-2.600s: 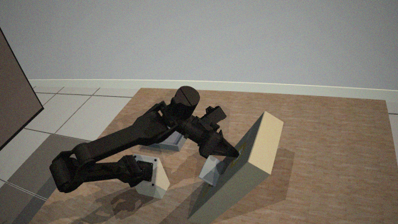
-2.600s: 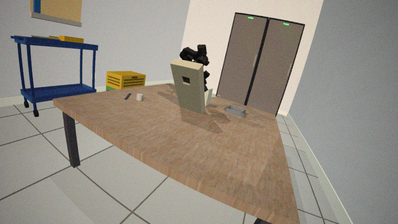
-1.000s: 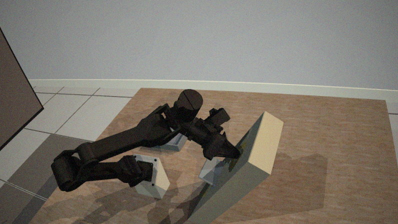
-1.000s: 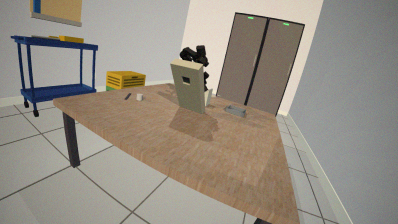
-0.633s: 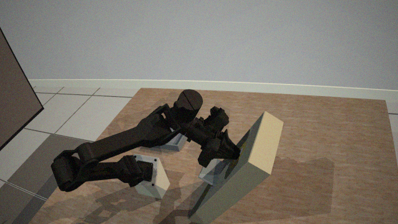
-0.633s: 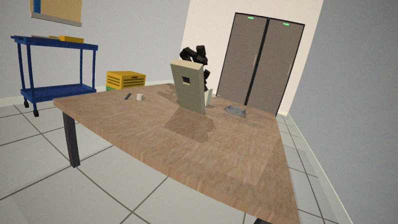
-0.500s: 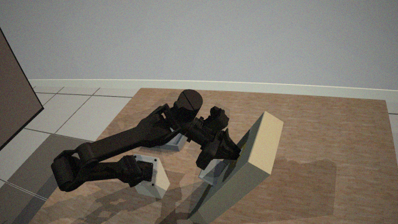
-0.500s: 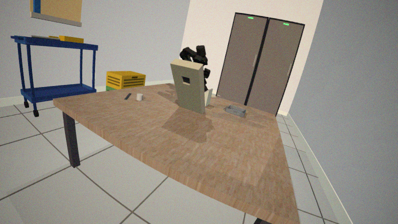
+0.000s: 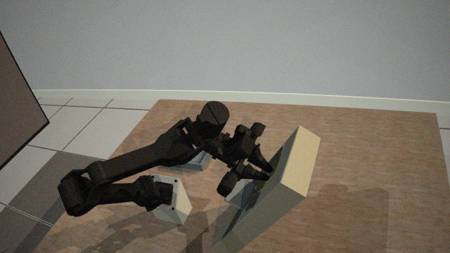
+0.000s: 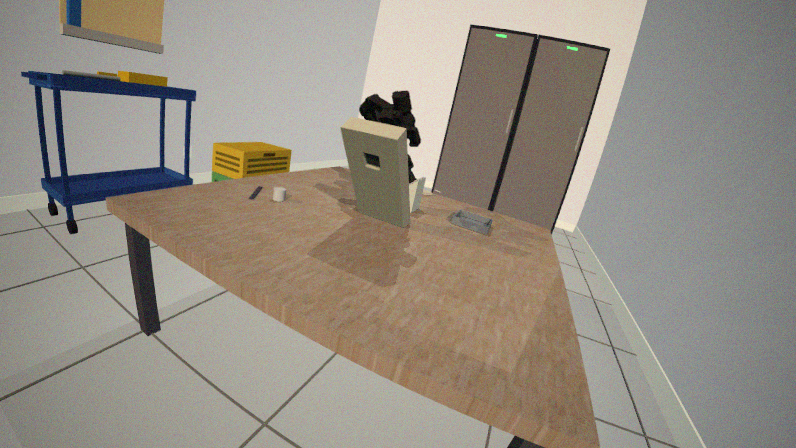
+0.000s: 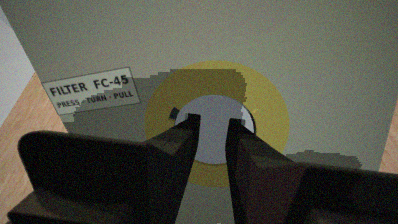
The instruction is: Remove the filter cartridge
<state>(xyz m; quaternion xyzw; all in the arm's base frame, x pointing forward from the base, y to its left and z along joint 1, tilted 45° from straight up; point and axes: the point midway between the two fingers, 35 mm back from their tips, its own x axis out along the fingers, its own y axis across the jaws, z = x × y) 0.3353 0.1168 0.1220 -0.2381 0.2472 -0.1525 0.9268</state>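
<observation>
The round filter cartridge [image 11: 214, 145] shows as a pale grey disc in the wrist view, inside a yellow ring [image 11: 272, 125] on the service panel [image 9: 269, 205] [image 10: 378, 192] [image 11: 320, 45]. My gripper [image 9: 271, 174] [image 11: 213, 123] is at the panel's tilted front face, with its fingertips in the slots of the cartridge and shut on the part between them. The cartridge is still in the panel; whether it stands out at all I cannot tell. The slots are mostly hidden by the fingertips. The grey tray [image 9: 198, 166] [image 10: 472, 223] lies on the table, partly behind the arm in the top view.
A label [image 11: 92, 91] sits beside the ring on the panel. The arm's pale base block [image 9: 182, 204] stands near the panel. A white cup-like cylinder [image 10: 279, 194] and a dark flat bar [image 10: 255, 192] lie on the table [image 10: 267, 239] behind the panel.
</observation>
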